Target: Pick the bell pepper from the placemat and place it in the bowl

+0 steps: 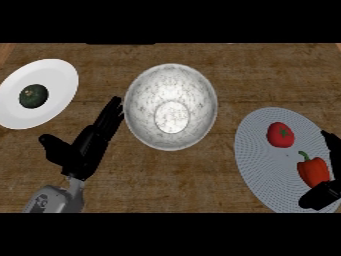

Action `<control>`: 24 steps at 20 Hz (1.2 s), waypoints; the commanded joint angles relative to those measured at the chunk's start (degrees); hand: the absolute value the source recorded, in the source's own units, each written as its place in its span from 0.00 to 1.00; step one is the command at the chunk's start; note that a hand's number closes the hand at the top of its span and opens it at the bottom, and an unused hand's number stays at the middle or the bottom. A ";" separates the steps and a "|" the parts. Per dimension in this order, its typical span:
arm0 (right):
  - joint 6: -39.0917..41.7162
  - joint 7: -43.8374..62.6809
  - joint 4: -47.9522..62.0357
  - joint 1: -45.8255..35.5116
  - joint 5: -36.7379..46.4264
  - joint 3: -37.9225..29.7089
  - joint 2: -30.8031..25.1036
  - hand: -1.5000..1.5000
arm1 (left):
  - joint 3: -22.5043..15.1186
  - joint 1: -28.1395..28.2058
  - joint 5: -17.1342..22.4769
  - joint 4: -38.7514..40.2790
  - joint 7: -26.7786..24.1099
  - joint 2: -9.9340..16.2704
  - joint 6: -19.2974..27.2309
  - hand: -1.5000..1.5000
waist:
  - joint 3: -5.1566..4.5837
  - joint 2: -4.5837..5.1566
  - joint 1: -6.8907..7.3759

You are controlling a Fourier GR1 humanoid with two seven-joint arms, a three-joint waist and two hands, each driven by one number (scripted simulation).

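No brand, label or writing can be read anywhere.

Far left on the wooden desk (225,65), a white plate (55,80) is seen, with one dark green round item (33,95) lying on it, near its centre; what it is cannot be told.

Just right of the plate, the left hand (84,147) is shown coming up from the lower edge on a grey forearm (55,199). Its fingers (111,115) are held straight and together, pointing up and to the right, with the thumb spread out to the left. Nothing is held. The fingertips lie just beside the bowl's left rim; whether they touch cannot be told.

At centre, a white marbled bowl (171,82) is seen, with nothing in it.

To the right, a grey round placemat (265,160) is laid on the desk. A tomato (281,134) sits on its upper part. The pepper (313,170), red-orange with a green stem, lies below the tomato on the placemat's right part.

At the right edge, the right hand (340,165) is seen, fingers above and thumb below, spread apart about the pepper's right side. The pepper is not gripped; contact cannot be told.
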 commanded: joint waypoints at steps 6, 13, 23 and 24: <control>2.27 3.38 4.59 -0.99 6.94 -0.91 6.37 0.00 | 2.93 1.98 -1.13 -0.17 0.17 -0.52 -3.83 0.50 | 0.00 -0.04 -0.22; 2.37 -1.71 9.75 -1.24 12.13 -3.68 9.75 0.00 | 6.84 -1.75 -1.34 0.63 3.84 -1.96 -5.31 0.50 | 0.01 -0.01 -0.21; 1.33 -10.26 15.96 -0.09 16.58 -9.60 14.07 0.00 | 5.81 5.20 -6.68 -7.60 5.48 -5.54 -4.36 0.50 | 0.02 -0.07 -0.05; 1.33 -11.61 14.29 1.74 17.09 -10.46 14.44 0.00 | 7.47 3.68 -6.64 -3.88 4.26 -5.12 -7.36 0.50 | 0.01 -0.06 -0.21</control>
